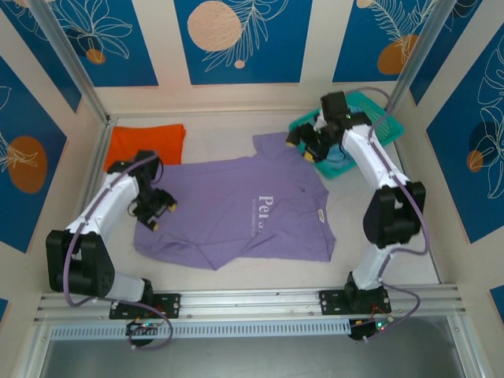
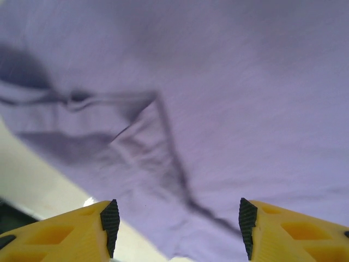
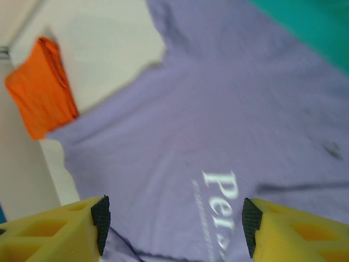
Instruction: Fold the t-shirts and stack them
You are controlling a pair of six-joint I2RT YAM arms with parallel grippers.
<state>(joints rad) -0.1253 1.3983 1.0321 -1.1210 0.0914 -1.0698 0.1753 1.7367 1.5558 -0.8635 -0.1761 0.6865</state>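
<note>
Across the middle of the tabletop [image 1: 220, 130] the lavender t-shirt [image 1: 236, 209] lies spread flat, white lettering up, hem end to the left w/ some creases, prob. laid open so sleeves & sides can be folded inward. Left end effector [image 2: 177, 226] hovers just over the hem end, jaws apart, nothing between them. Right end effector [image 3: 173, 226] hangs above the far sleeve beside the teal basket [image 1: 378, 118], likewise released & empty. Folded orange t-shirt [image 1: 146, 142] sits at the far-left corner, near the lavender one's hem, seemingly parked as the base of the stack. Fold not yet begun; next step likely needs both to pinch opposite edges
</note>
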